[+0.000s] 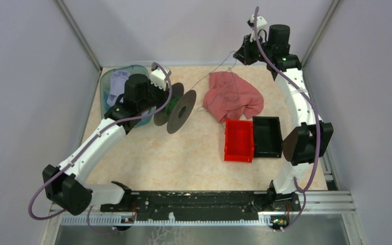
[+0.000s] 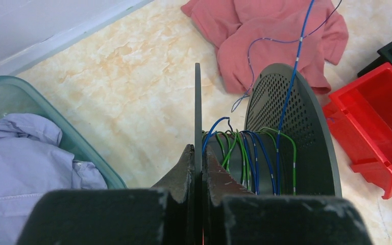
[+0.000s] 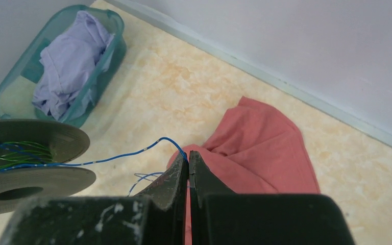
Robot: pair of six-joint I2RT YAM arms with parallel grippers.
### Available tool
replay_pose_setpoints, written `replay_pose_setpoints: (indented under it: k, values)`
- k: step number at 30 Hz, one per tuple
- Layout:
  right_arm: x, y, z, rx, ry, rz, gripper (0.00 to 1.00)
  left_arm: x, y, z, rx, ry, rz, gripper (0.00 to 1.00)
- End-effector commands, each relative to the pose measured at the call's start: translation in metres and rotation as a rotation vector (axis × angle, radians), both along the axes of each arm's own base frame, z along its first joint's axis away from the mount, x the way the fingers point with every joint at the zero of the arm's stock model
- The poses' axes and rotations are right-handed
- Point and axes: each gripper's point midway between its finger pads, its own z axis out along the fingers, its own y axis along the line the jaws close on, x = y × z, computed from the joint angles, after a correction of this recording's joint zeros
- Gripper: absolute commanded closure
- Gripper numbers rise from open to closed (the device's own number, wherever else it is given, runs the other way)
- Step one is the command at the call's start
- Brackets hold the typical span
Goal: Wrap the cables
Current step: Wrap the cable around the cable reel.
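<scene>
The cables are thin blue and green wires wound on the hub [image 2: 245, 153] of a dark round spool [image 1: 181, 111]. My left gripper [image 2: 198, 153] is shut on the spool's thin near flange [image 2: 197, 102], holding the spool on edge above the table. One blue cable [image 3: 117, 155] runs with a bend from the spool [image 3: 30, 178] to my right gripper [image 3: 189, 155], which is shut on it. In the top view the right gripper [image 1: 241, 55] is raised at the back right and the cable [image 1: 212, 74] slants down to the spool. A loose loop of cable lies on the pink cloth [image 2: 265, 30].
The pink cloth [image 1: 232, 97] is crumpled on the table under the cable. A red bin [image 1: 238, 140] and a black bin [image 1: 267, 135] stand side by side in front of it. A teal basket [image 1: 107, 84] with pale purple cloth sits at the back left.
</scene>
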Motion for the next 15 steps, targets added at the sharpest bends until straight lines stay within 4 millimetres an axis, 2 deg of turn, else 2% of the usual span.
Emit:
replay_pose_setpoints:
  k: [1, 7, 15]
  values:
    - [0.011, -0.010, 0.002, 0.002, -0.047, -0.020, 1.00, -0.005, -0.010, 0.052, -0.099, -0.082, -0.050, 1.00]
    - [0.013, -0.013, -0.034, -0.011, 0.009, -0.025, 1.00, -0.010, -0.013, 0.068, -0.164, -0.064, -0.083, 1.00]
    - [0.003, -0.006, -0.080, 0.023, 0.105, 0.011, 1.00, -0.016, -0.022, 0.085, -0.244, -0.032, -0.144, 1.00]
